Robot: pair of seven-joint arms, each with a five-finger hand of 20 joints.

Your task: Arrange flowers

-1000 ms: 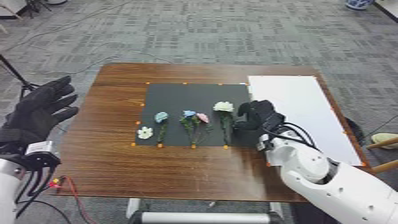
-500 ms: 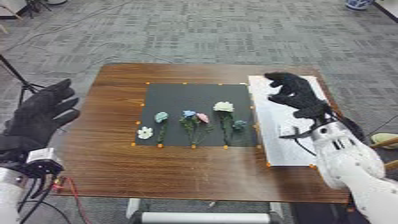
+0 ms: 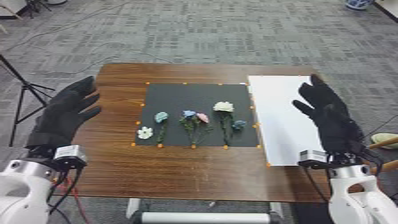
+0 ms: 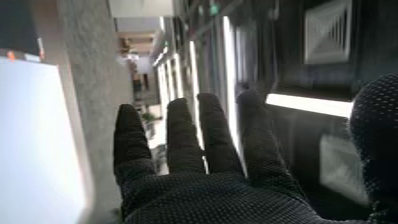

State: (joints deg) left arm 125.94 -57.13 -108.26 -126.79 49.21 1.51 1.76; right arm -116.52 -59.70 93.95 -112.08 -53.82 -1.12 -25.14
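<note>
Right robot hand [image 3: 336,124] shifted to outer edge of white sheet [image 3: 284,125], fingers [image 4: 184,142] straight, apart; left robot hand [image 3: 60,117] spread

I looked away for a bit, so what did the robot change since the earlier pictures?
The right hand moved right, away from the rightmost blue flower, to the white sheet's right edge, and its curled fingers straightened. The left hand shifted a little right, toward the table. The other flowers stayed put on the black mat.

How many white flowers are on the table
2: a small white flower at the near left of the black sheet, a larger white flower right of the pink flower.
</note>
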